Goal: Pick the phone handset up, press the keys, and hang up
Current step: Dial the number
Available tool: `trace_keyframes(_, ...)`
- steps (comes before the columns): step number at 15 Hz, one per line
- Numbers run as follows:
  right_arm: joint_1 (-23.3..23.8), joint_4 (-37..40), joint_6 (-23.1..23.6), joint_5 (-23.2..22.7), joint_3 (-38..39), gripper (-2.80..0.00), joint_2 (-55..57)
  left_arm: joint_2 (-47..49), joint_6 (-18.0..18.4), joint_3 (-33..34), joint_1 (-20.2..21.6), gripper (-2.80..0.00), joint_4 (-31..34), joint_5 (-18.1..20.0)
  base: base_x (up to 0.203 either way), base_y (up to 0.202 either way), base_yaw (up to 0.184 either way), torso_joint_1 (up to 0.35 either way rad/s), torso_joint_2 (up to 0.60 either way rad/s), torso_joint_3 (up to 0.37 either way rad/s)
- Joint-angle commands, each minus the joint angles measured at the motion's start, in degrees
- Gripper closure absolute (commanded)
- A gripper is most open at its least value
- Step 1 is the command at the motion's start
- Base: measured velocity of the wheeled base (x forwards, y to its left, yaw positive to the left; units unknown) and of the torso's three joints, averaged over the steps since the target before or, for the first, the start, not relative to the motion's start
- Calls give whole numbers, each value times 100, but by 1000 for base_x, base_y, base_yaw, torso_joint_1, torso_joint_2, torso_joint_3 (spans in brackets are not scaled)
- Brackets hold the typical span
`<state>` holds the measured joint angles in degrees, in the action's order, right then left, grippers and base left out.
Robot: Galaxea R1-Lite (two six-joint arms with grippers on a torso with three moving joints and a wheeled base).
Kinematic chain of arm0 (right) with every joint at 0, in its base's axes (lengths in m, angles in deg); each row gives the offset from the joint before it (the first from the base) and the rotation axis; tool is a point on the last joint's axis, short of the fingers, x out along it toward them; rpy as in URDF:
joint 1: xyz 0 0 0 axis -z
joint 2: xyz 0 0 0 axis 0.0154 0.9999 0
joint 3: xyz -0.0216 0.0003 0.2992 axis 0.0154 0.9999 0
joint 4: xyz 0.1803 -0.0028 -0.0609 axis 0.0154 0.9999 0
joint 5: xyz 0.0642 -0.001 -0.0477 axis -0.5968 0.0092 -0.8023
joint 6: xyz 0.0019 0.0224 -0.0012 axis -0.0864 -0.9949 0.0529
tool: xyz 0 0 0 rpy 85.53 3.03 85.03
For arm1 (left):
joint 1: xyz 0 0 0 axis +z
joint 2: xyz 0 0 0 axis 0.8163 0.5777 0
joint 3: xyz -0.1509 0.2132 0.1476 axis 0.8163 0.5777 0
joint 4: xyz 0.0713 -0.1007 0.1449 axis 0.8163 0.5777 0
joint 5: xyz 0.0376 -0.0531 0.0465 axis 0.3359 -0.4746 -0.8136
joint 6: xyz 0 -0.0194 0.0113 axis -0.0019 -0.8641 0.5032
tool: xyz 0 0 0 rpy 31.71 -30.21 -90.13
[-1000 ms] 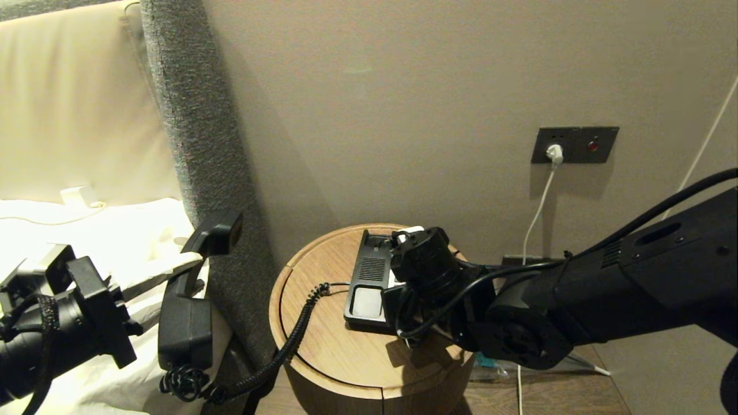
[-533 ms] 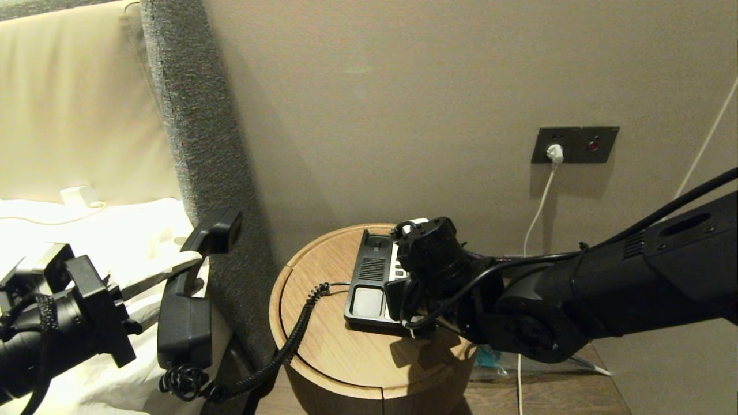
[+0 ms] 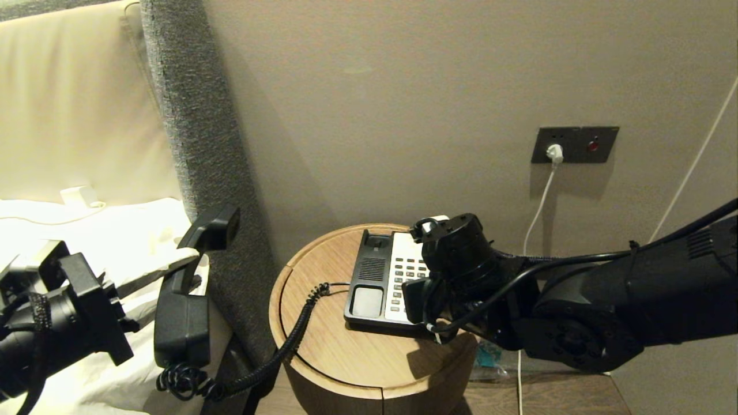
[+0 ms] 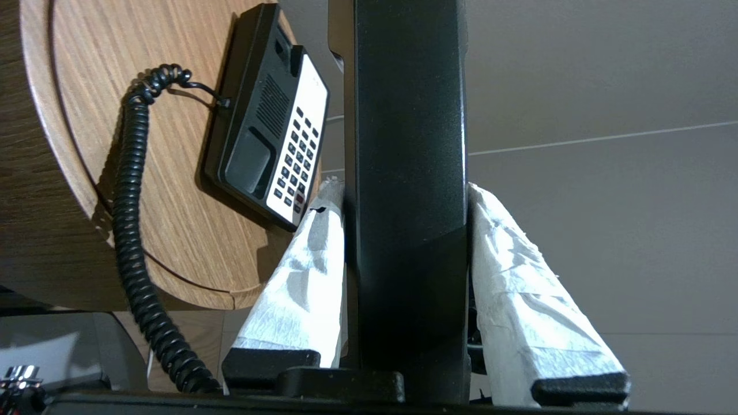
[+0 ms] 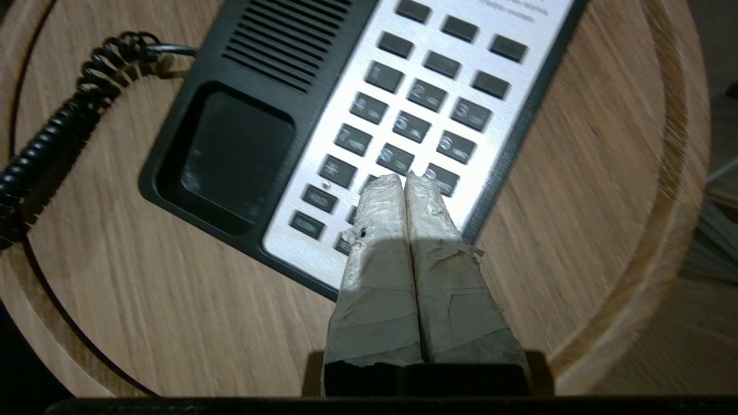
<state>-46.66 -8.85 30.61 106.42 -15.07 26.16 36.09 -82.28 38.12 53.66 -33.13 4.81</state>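
On the round desk sits the phone base. Left of it, the left gripper has its jaws clamped on the handset. The right gripper, jaws pressed together, hovers over the keys.

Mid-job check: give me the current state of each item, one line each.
phone handset: off the base, clamped in the left gripper, beside the table.
keys: uncovered; right gripper shut, tips over the lower rows.
phone base: flat on the round wooden table, cradle empty.
coiled cord: hanging over the table edge.
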Motion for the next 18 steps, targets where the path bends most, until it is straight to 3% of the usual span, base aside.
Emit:
trace_keyframes(1, 88, -11, 1, 28, 167, 0, -224, -43, -41, 26, -1, 0, -27, 20, 0, 0, 0, 0, 0, 0)
trace_keyframes(16, 86, -79, 120, 29, 305, 0, -11, -74, -41, 56, -1, 0, -27, 20, 0, 0, 0, 0, 0, 0)
trace_keyframes(18, 95, -74, 98, 23, 288, 0, -57, 3, 99, 54, -1, 0, -27, 20, 0, 0, 0, 0, 0, 0)
